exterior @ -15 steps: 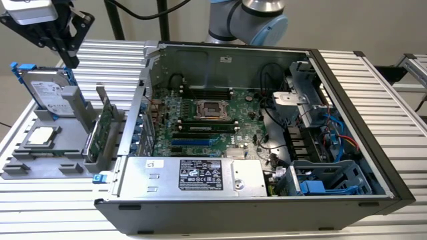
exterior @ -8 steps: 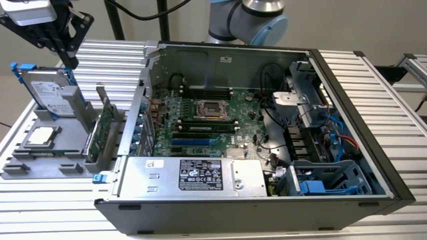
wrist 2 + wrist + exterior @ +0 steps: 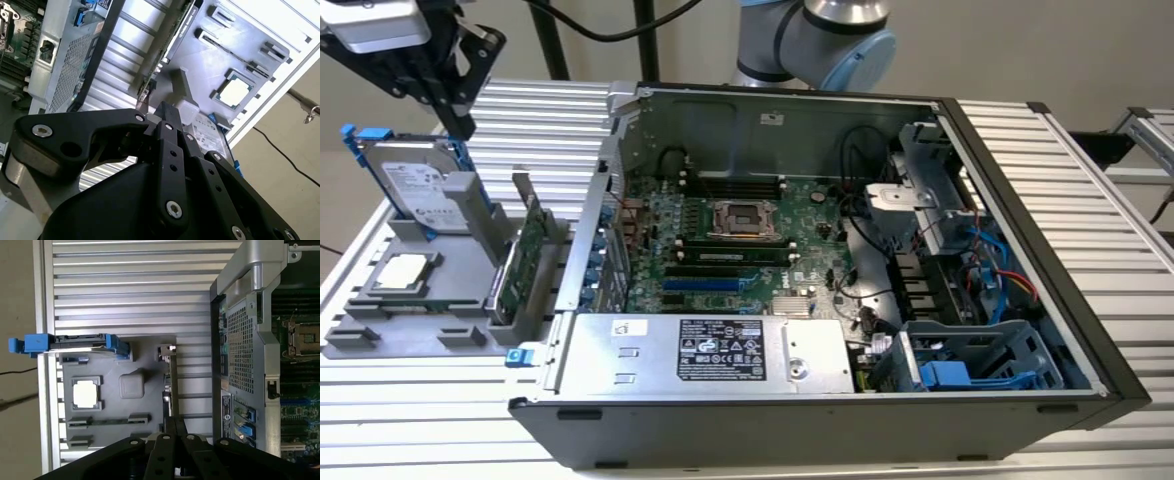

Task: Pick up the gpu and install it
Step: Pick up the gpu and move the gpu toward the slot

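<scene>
Exterior view: the gpu [image 3: 523, 262] stands on edge in the gray holder [image 3: 354, 343] at frame left. The pincer [image 3: 460, 125], upper left, is closed and grips nothing. The card is likely light, stiff and fragile; grasp its upper edge.

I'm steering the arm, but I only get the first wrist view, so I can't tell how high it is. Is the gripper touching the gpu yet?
Observer: No. In the exterior view the gripper hangs well above the gray holder, shut and empty, apart from the gpu.
Operator: The gpu just looks like a skinny line to me. Is it lying down?
Observer: No, it stands upright on its long edge in the gray holder. Its green board side faces the exterior view's right, and it is right beside the open computer case.
</scene>
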Controlling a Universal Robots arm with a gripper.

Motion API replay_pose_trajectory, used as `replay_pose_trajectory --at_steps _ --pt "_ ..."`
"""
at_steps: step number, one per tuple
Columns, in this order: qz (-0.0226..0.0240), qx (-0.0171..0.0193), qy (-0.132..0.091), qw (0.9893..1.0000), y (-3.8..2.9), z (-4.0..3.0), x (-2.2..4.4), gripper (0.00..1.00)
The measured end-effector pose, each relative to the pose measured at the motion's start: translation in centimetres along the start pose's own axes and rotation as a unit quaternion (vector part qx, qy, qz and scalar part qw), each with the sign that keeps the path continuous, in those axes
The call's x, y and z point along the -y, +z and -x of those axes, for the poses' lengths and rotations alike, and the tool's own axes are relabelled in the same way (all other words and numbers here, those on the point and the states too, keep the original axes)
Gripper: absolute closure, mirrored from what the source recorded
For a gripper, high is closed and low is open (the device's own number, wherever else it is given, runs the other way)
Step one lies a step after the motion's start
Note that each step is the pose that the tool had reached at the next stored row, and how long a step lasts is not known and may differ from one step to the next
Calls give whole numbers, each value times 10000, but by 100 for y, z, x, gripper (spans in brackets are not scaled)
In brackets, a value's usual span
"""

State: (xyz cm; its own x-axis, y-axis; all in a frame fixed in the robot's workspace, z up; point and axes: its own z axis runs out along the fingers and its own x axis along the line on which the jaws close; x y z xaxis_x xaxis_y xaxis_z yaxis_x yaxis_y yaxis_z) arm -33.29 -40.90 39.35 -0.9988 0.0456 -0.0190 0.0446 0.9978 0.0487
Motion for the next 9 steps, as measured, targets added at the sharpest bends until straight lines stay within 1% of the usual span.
replay_pose_trajectory --at_steps 9 --pt "0 0 0 10000 -2 -9 28 100"
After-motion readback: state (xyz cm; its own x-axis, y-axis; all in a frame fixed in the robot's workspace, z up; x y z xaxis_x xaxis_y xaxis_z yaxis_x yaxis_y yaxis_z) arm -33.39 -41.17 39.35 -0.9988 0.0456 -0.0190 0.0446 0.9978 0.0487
